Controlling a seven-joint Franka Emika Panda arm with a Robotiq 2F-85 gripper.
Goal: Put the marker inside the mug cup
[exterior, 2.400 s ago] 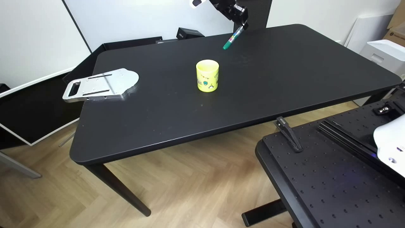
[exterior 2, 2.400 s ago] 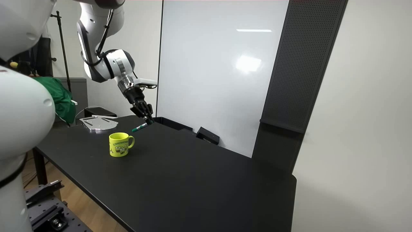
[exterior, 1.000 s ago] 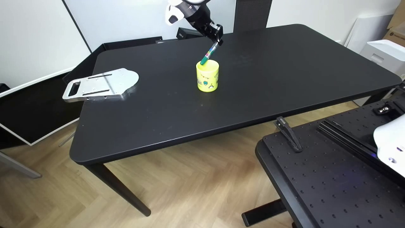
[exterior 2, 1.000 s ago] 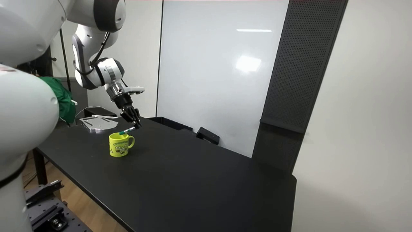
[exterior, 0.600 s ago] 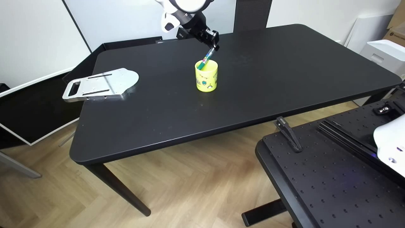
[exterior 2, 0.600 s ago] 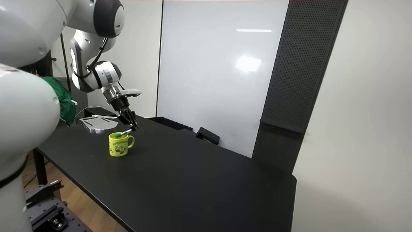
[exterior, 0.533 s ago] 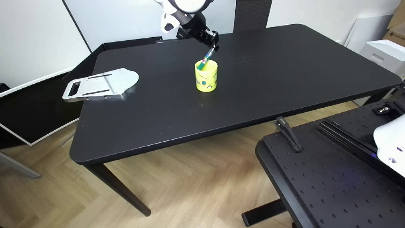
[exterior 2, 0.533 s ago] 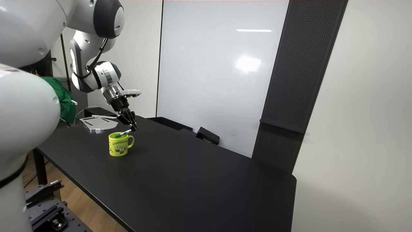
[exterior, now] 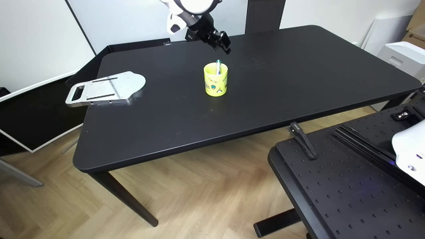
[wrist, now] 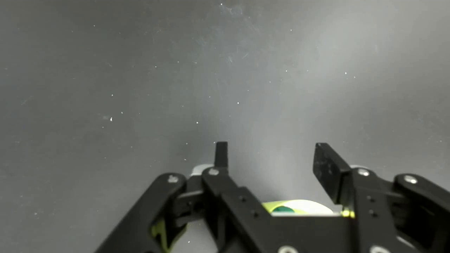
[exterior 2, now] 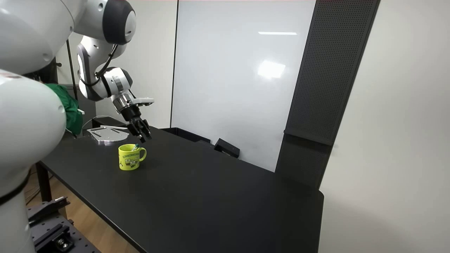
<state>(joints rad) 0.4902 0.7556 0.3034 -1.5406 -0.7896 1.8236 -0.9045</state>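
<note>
Marker [exterior: 218, 68], leaning inside mug [exterior: 215, 83]; gripper [wrist: 271, 159], near mug, jaws parted, empty; I'd lift it gently, brushing neither

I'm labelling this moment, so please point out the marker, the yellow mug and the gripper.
The marker [exterior: 218, 68]: in an exterior view, on its pale barrel below the teal end.
The yellow mug [exterior 2: 129, 160]: in an exterior view, on its printed side wall.
The gripper [wrist: 270, 157]: in the wrist view, midway between its fingertips.

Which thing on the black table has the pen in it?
Only the yellow cylindrical mug: a thin teal-ended marker pokes out of it. The flat silver metal plate lies apart from both.
</note>
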